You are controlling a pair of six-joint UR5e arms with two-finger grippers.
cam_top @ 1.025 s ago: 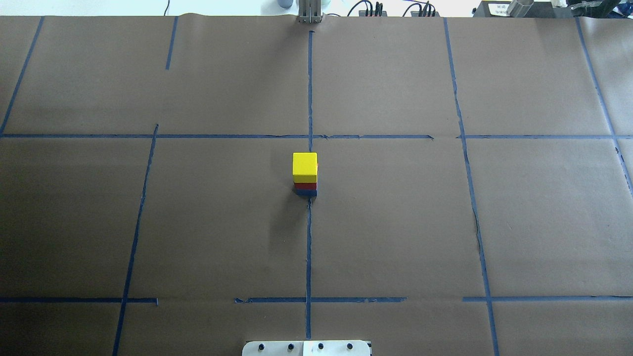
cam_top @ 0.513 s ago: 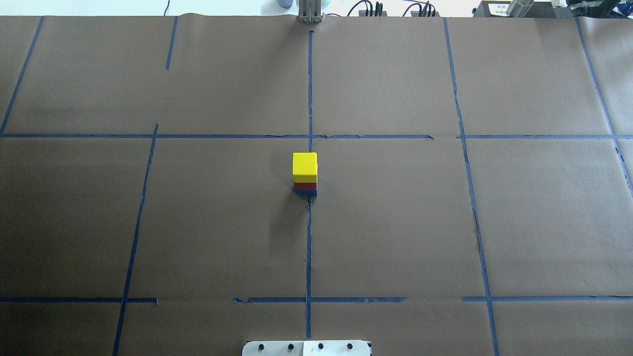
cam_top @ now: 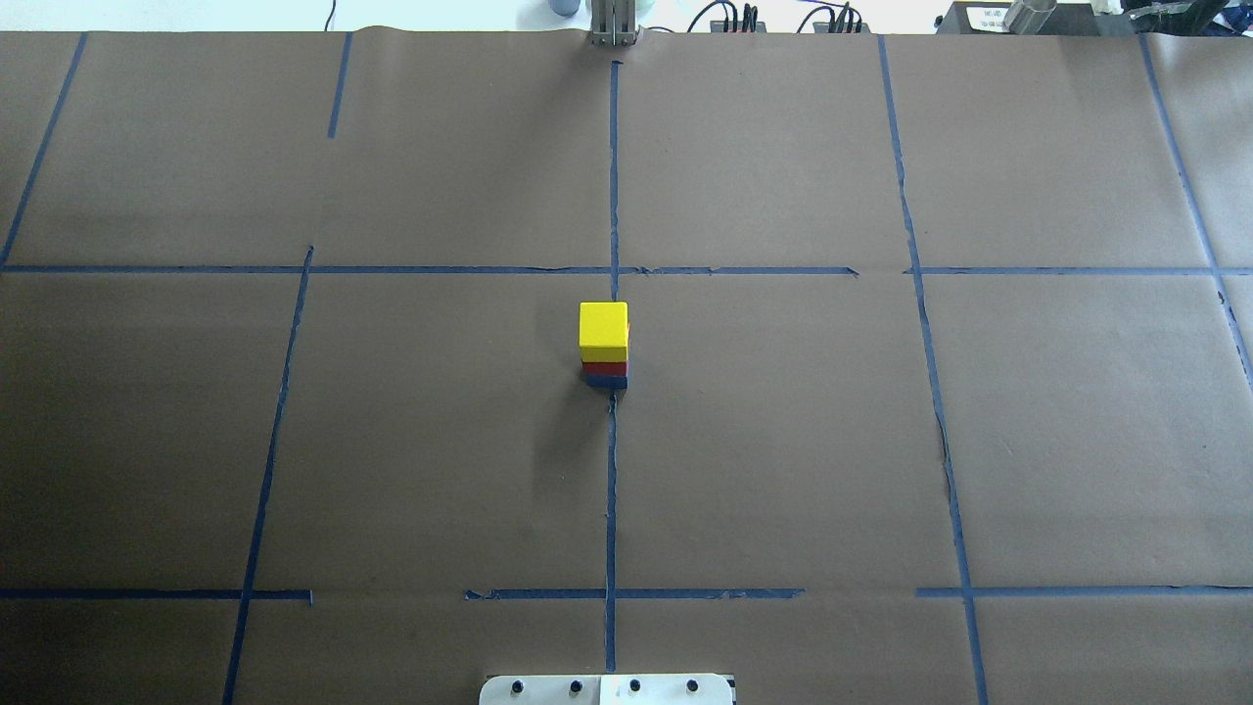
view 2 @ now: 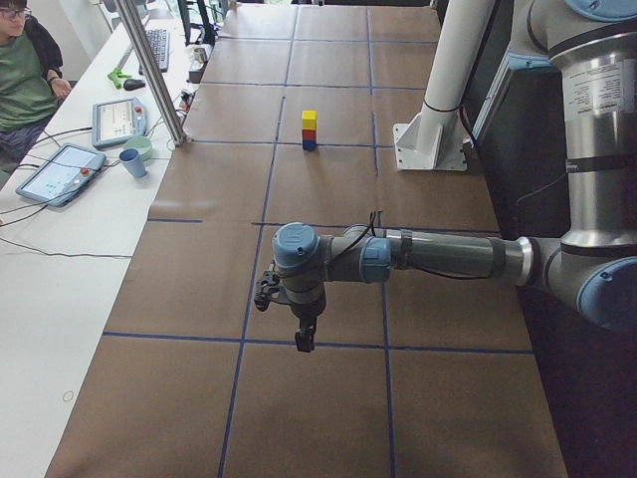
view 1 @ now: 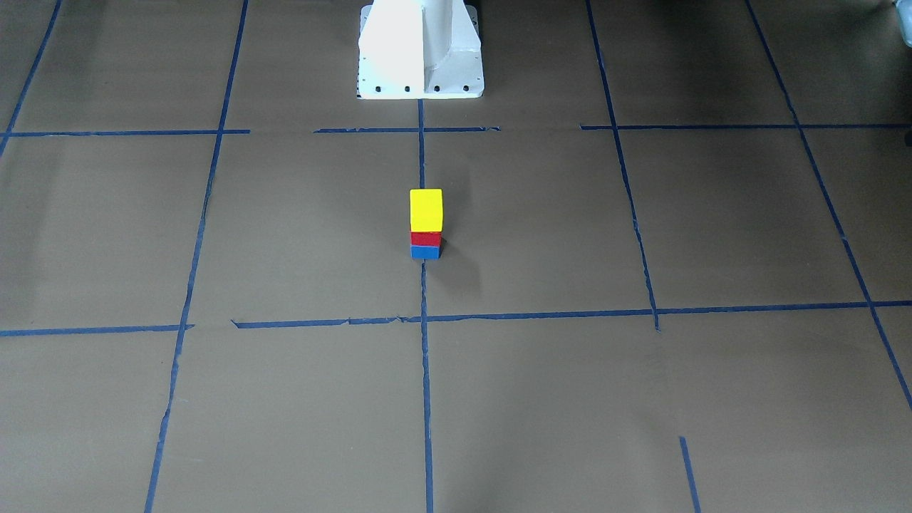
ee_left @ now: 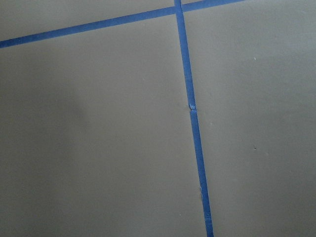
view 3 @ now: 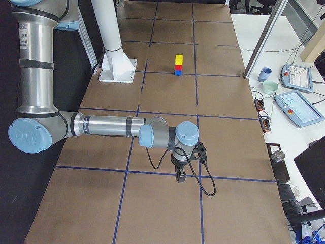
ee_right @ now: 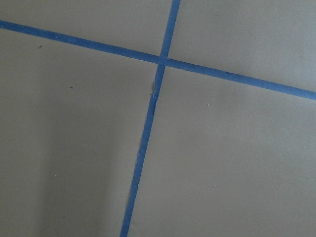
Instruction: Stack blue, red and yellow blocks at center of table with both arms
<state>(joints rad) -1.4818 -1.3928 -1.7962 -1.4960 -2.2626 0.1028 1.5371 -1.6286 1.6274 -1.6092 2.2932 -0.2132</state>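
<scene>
The yellow block (cam_top: pixel 603 328) sits on the red block (cam_top: pixel 606 368), which sits on the blue block (cam_top: pixel 607 381), one upright stack at the table's center on the middle tape line. The stack also shows in the front-facing view (view 1: pixel 426 221), in the exterior left view (view 2: pixel 310 129) and in the exterior right view (view 3: pixel 179 65). My left gripper (view 2: pixel 305 342) hangs over bare paper far from the stack. My right gripper (view 3: pixel 180 178) hangs likewise at the other end. I cannot tell whether either is open or shut. Both wrist views show only paper and tape.
Blue tape lines (cam_top: pixel 612 176) grid the brown paper. The robot's white base (view 1: pixel 420 50) stands at the near table edge. A metal post (view 2: pixel 154 70), tablets (view 2: pixel 60 171), a cup (view 2: pixel 132 162) and a seated operator (view 2: pixel 25 70) are along the far side.
</scene>
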